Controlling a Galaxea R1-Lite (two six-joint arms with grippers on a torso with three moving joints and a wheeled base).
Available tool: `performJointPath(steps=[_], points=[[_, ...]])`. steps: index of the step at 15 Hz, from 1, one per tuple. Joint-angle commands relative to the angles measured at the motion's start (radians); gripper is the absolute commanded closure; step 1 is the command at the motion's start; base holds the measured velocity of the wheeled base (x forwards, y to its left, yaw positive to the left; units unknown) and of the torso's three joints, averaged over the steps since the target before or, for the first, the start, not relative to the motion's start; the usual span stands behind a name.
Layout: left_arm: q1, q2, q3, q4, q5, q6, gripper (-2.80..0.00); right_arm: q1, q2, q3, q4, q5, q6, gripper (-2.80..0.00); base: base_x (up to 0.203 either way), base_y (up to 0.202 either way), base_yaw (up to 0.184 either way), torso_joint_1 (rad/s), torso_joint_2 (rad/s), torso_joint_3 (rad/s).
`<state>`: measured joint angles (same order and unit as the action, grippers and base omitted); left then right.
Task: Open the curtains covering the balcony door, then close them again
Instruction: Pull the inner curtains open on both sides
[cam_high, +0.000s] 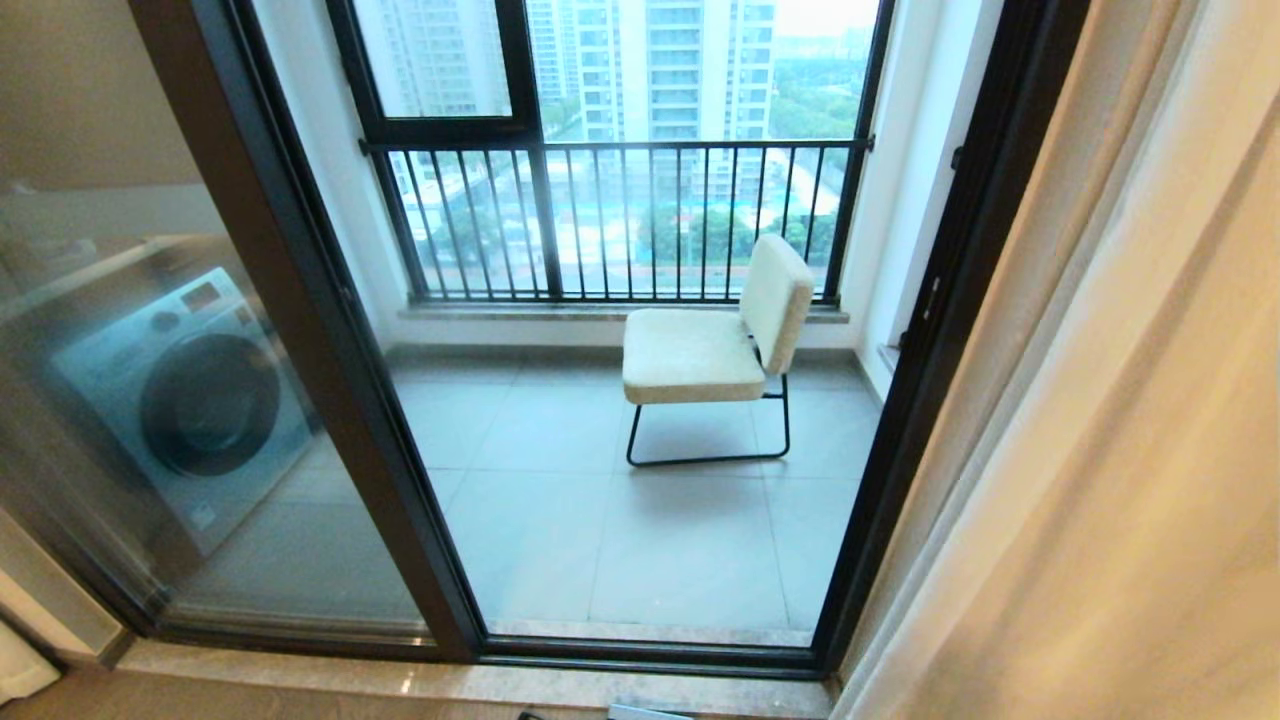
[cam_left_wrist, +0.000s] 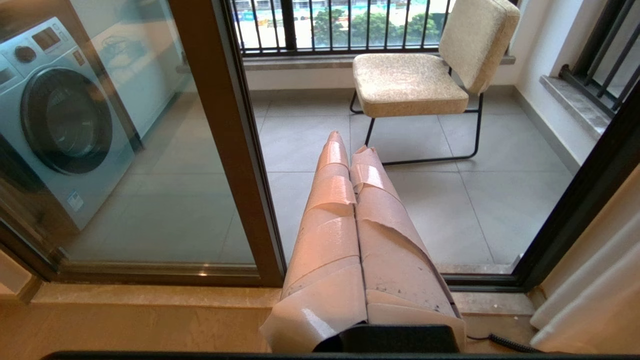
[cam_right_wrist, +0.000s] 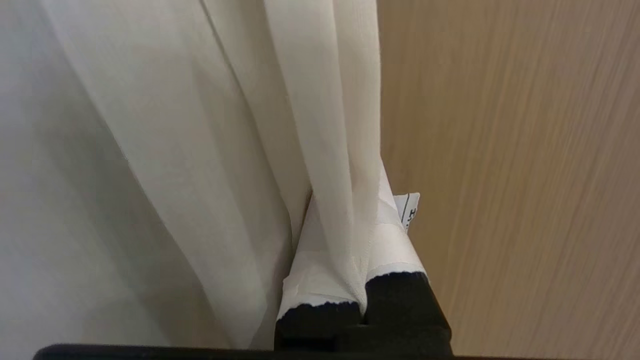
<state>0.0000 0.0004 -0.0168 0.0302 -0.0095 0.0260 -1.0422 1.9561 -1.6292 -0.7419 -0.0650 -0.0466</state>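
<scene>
The curtains (cam_high: 1100, 420) hang bunched at the right side of the head view, cream folds with a thinner white layer along their inner edge, and they leave the balcony door (cam_high: 300, 300) uncovered. The door's dark frame runs down the middle-left and along the right of the glass. Through it stands a cream padded chair (cam_high: 705, 340) on thin black legs, on grey floor tiles (cam_high: 600, 520), in front of black railing bars (cam_high: 620, 220) with tall apartment blocks beyond. A washing machine (cam_high: 190, 400) with a round dark door shows behind the left glass pane.

Neither arm appears in the head view. In the right wrist view, the right claw (cam_right_wrist: 357, 220) is pinched together on a fold of the curtains (cam_right_wrist: 320, 125): the pale cloth runs down between the two taped fingers (cam_right_wrist: 310, 270) and out past their black bases. A small white tag (cam_right_wrist: 409, 212) with dark print sticks out beside one finger; its writing is too small to read. A wood-grain surface (cam_right_wrist: 510, 150) fills the area beside the cloth.

In the left wrist view, the left claw (cam_left_wrist: 350, 147) points toward the door glass with its two tape-wrapped fingers (cam_left_wrist: 330, 200) pressed flat against each other, holding nothing. The chair (cam_left_wrist: 415, 75) and washing machine (cam_left_wrist: 55, 120) lie ahead of it, and the machine's panel markings cannot be read.
</scene>
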Motion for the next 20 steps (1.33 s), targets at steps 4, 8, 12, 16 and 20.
performJointPath(steps=[4,8,12,16,20], points=[[0.0,0.0,0.0,0.0,0.0,0.0,0.0,-0.012,0.057,-0.065,0.002,0.001,-0.006,0.0,0.0,0.0,0.0,0.0,0.0,0.0],[0.0,0.0,0.0,0.0,0.0,0.0,0.0,-0.011,-0.021,0.004,-0.009,0.134,-0.006,0.0,0.0,0.0,0.0,0.0,0.0,0.0],[0.0,0.0,0.0,0.0,0.0,0.0,0.0,0.015,-0.187,0.157,0.002,0.236,0.002,0.0,0.0,0.0,0.0,0.0,0.0,0.0],[0.0,0.0,0.0,0.0,0.0,0.0,0.0,0.047,-0.403,0.354,0.032,0.503,0.005,0.0,0.0,0.0,0.0,0.0,0.0,0.0],[0.0,0.0,0.0,0.0,0.0,0.0,0.0,0.183,-0.544,0.414,0.181,0.707,0.001,0.0,0.0,0.0,0.0,0.0,0.0,0.0]])
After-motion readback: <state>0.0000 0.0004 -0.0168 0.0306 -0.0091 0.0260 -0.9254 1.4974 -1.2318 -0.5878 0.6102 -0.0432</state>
